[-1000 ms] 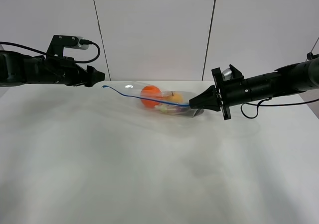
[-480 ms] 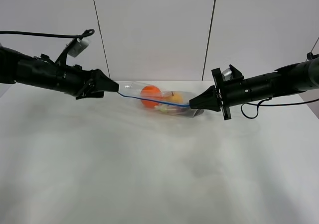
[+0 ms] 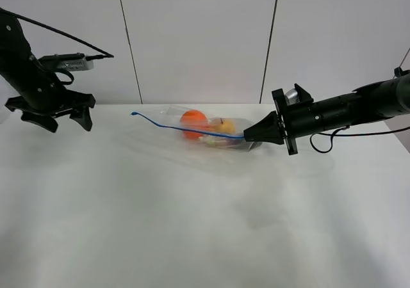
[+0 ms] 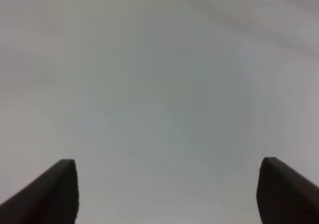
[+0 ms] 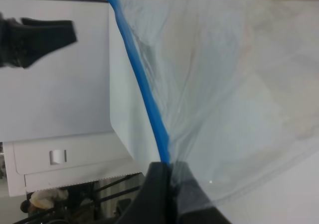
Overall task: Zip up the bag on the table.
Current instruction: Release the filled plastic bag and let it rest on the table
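Exterior high view – bag: one bag (image 3: 214, 131) lies on the table (image 3: 205, 224), near the far edge, a little right of the middle.
Exterior high view – zipper strip: one blue zipper strip (image 3: 186, 128) runs from its free tip on the left to the right gripper (image 3: 246, 135).
Exterior high view – contents: one orange round piece (image 3: 193, 121) and one yellow piece (image 3: 224, 126); the purple one is too small to tell.
Exterior high view – grippers: two. The right gripper is pinched closed on the strip's end; the left gripper (image 3: 56, 119) stands wide open, empty, well apart from the bag.
Exterior high view – risk: if the strip is not sealed along its whole length, the bag can open when it is moved; I cannot tell this from here.
Left wrist view – fingers: two dark fingers (image 4: 57, 189), spread wide, only white surface between them.
Left wrist view – risk: the bag is not in sight, so a new approach can miss the thin strip.
Right wrist view – grip: the fingertips (image 5: 159, 184) clamp the strip and clear plastic together.
Right wrist view – risk: the plastic is slippery and thin; a pull can slide it out or drag the bag.
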